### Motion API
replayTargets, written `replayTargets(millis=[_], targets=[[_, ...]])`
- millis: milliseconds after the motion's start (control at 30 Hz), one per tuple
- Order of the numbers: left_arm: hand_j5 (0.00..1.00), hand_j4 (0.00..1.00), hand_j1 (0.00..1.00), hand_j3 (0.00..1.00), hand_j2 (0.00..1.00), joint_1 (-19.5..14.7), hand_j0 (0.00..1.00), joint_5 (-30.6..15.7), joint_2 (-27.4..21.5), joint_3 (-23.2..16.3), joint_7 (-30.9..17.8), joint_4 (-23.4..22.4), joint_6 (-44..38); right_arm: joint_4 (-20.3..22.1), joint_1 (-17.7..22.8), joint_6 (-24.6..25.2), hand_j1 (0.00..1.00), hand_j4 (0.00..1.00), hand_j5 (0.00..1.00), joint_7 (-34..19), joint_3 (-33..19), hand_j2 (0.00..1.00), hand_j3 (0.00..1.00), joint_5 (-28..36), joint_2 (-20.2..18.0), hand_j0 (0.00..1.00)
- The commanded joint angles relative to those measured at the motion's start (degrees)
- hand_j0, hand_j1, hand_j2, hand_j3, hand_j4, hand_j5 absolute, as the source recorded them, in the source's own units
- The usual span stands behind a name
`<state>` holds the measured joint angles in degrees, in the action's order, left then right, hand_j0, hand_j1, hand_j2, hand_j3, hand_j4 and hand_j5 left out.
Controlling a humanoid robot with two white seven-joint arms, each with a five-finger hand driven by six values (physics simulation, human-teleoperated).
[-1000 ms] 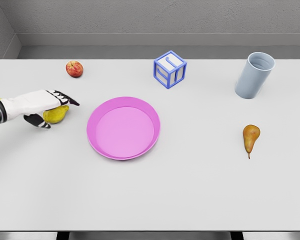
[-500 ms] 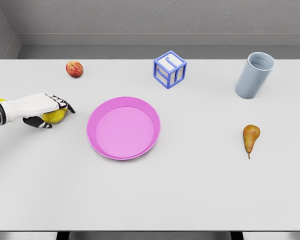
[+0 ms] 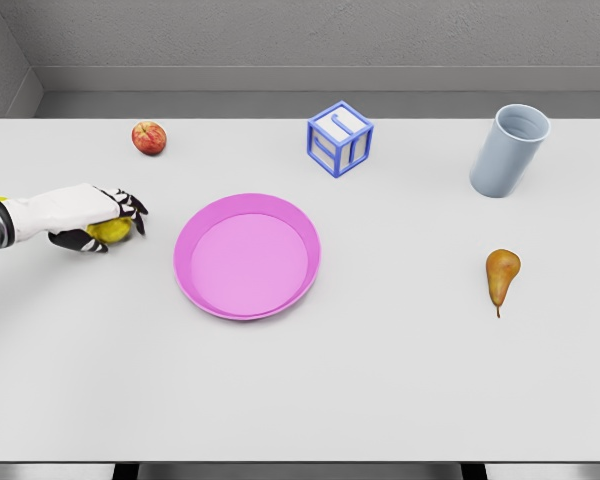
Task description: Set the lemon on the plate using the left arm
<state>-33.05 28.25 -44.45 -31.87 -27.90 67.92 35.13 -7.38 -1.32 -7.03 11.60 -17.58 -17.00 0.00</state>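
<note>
Lemon (image 3: pixel 110 231) at table's (image 3: pixel 380 380) left side, just left of plate (image 3: pixel 247 256), apart from it. Left hand (image 3: pixel 92 217) over it, fingers (image 3: pixel 130 207) curled around the fruit, thumb under. Grasp looks made; lemon seems not yet lifted. Left: lift, carry right, set on plate. Plate bare. Right arm not seen.

one lemon (image 3: pixel 113 231), one plate (image 3: pixel 247 256), one apple (image 3: pixel 149 137), one pear (image 3: pixel 502 273), one cup (image 3: pixel 508 151), one block (image 3: pixel 339 139).
</note>
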Motion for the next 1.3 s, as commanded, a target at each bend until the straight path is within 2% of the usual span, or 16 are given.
replayTargets(millis=[0,400,633,867,933,1000,1033,1067,1100,1267], targets=[[0.60,0.60,0.60,0.60,0.60,0.0,0.60,-0.7,0.0,0.5,0.1,0.0,-0.1,0.0,0.0,0.0,1.00,1.00,1.00,0.0,0.0,1.00,1.00,0.0,0.0,1.00],[0.60,0.60,0.60,0.60,0.60,-2.5,0.60,-3.4,0.0,0.6,0.1,1.4,-0.1,0.0,0.0,0.0,1.00,1.00,1.00,0.0,0.0,1.00,1.00,0.0,0.0,1.00],[0.60,0.60,0.60,0.60,0.60,-1.8,0.60,-4.3,0.1,-0.3,0.1,15.1,-0.1,0.0,0.0,0.0,1.00,1.00,1.00,0.0,0.0,1.00,1.00,0.0,0.0,1.00],[0.60,0.60,0.60,0.60,0.60,-1.8,0.60,-5.4,1.6,-6.4,0.1,22.6,-0.1,0.0,0.0,0.0,1.00,1.00,1.00,0.0,0.0,1.00,1.00,0.0,0.0,1.00],[0.60,0.60,0.60,0.60,0.60,-1.8,0.60,-5.3,1.7,-7.5,0.1,25.2,-0.1,0.0,0.0,0.0,1.00,1.00,1.00,0.0,0.0,1.00,1.00,0.0,0.0,1.00],[0.60,0.60,0.60,0.60,0.60,-1.8,0.60,-5.2,2.0,-7.6,0.1,25.8,-0.1,0.0,0.0,0.0,1.00,1.00,1.00,0.0,0.0,1.00,1.00,0.0,0.0,1.00],[0.61,0.61,0.61,0.61,0.61,-1.8,0.61,-5.1,2.1,-7.6,0.1,25.8,-0.1,0.0,0.0,0.0,1.00,1.00,1.00,0.0,0.0,1.00,1.00,0.0,0.0,1.00],[0.69,0.69,0.69,0.69,0.69,-1.8,0.69,-5.0,2.1,-7.5,0.1,25.7,-0.1,0.0,0.0,0.0,1.00,1.00,1.00,0.0,0.0,1.00,1.00,0.0,0.0,1.00],[1.00,1.00,1.00,1.00,1.00,-2.0,1.00,-5.4,2.1,-7.4,0.2,25.6,-0.1,0.0,0.0,0.0,1.00,1.00,1.00,0.0,0.0,1.00,1.00,0.0,0.0,1.00],[1.00,1.00,1.00,1.00,1.00,-2.3,1.00,-5.1,1.7,-6.9,0.2,25.6,-0.1,0.0,0.0,0.0,1.00,1.00,1.00,0.0,0.0,1.00,1.00,0.0,0.0,1.00]])
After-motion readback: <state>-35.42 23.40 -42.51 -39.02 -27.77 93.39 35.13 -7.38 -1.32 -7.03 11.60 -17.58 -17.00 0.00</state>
